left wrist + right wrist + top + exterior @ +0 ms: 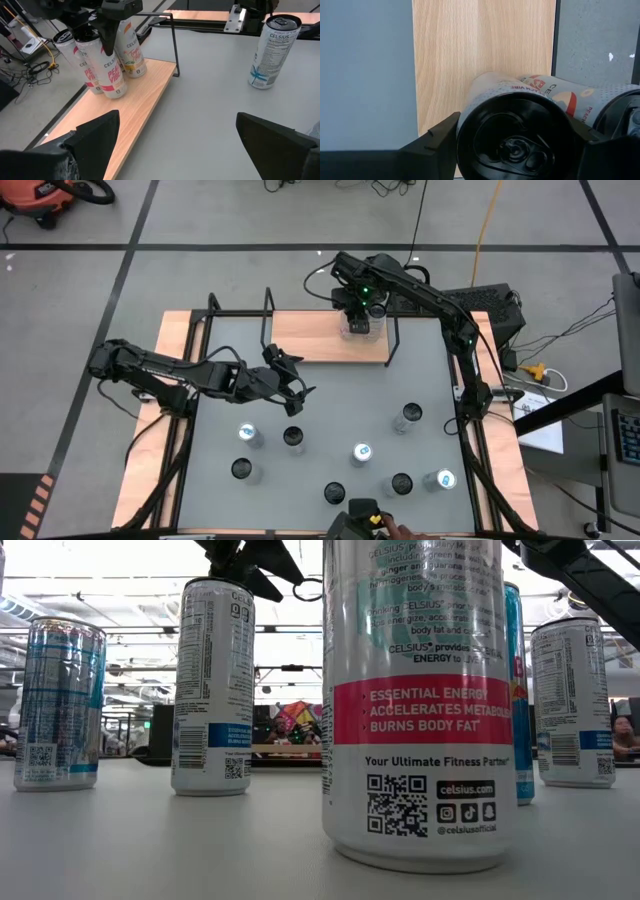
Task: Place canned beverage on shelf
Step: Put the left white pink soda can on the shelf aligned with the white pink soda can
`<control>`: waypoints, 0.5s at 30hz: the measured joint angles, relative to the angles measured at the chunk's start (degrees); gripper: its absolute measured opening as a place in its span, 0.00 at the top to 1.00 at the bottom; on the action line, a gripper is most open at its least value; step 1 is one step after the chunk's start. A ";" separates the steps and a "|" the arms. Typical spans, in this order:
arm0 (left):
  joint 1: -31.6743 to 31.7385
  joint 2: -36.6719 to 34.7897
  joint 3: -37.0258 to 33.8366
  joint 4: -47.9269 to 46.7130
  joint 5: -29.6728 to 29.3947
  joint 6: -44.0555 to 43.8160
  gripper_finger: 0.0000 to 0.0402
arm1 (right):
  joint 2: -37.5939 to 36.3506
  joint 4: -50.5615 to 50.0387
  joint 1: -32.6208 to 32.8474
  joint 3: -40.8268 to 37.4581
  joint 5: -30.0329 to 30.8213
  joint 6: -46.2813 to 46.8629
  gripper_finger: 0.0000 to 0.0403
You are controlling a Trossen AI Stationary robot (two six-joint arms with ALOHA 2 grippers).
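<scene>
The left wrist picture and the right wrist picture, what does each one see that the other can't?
Only the left wrist view shows the left gripper open over the grey table, and a lone white can standing there. Only the right wrist view shows the dark top of the held can from directly above. Both show the wooden shelf, the peach cans on it, and the right gripper holding one.

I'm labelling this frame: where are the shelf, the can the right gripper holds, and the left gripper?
shelf (315, 340): high view, bare part of the board.
held can (515, 132): right wrist view, its top.
left gripper (297, 392): high view, between its open fingers.
</scene>
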 joint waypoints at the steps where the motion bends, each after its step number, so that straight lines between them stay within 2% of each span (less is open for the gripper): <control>1: 0.00 0.00 0.00 0.00 0.00 -0.02 0.02 | 0.00 0.04 0.00 0.00 0.06 0.10 0.48; 15: -0.62 0.01 0.00 -0.15 -0.02 -0.05 0.02 | 1.42 -0.26 0.00 0.07 0.25 0.68 0.48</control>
